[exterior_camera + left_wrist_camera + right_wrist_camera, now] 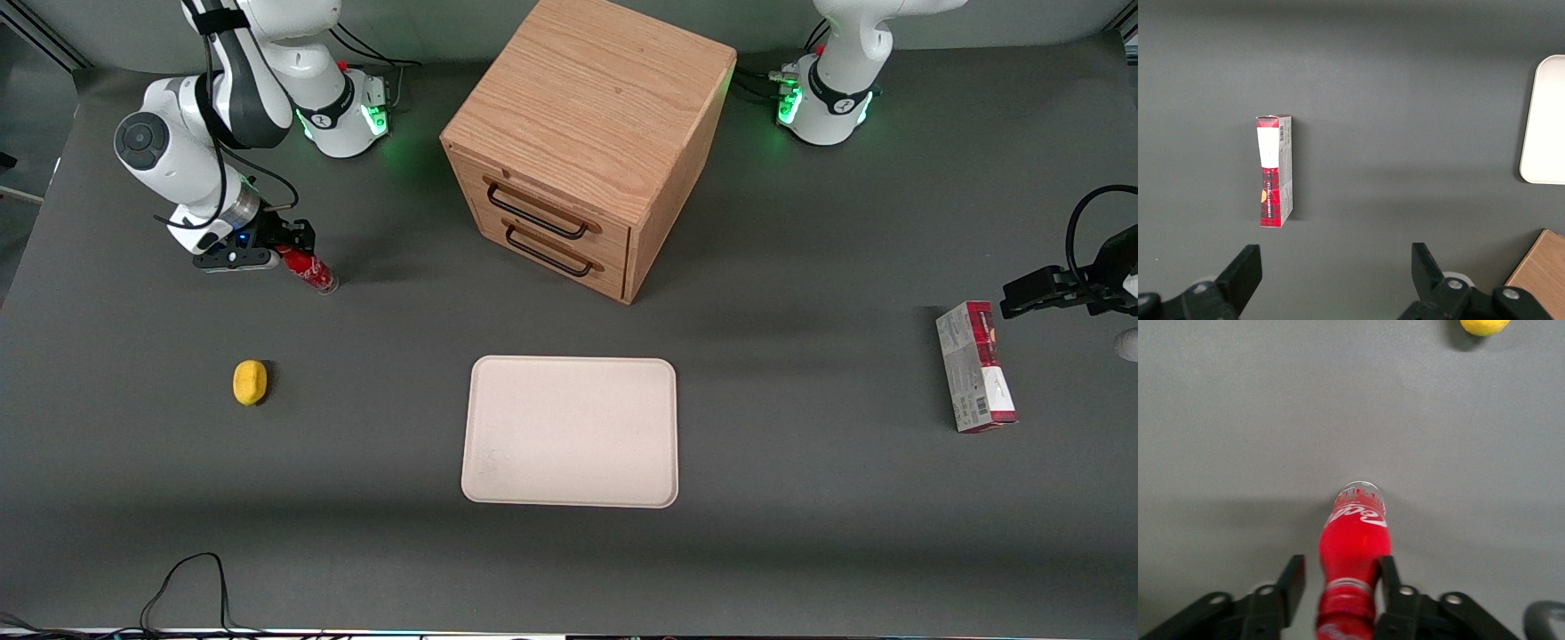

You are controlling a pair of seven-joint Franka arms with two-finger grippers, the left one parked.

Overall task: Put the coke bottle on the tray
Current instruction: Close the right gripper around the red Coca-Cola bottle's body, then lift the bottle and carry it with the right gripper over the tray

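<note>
Straddling coke bottle (1353, 560) neck, pincer (283, 252) open, fingers not yet clamped; bottle on bench (800, 533) near working arm's end. Grasp, lift, carry to tray (571, 432) remain; tray bare.

We see a glossy translucent plastic coke bottle (1353, 547) between the matt black fingers of the gripper (1340, 583), which are not closed on it. The tray (570, 432) looks smooth, matt cream. The drawer cabinet (582, 133) shows grained wood with dark metal handles. The table (800, 498) is matt grey.
</note>
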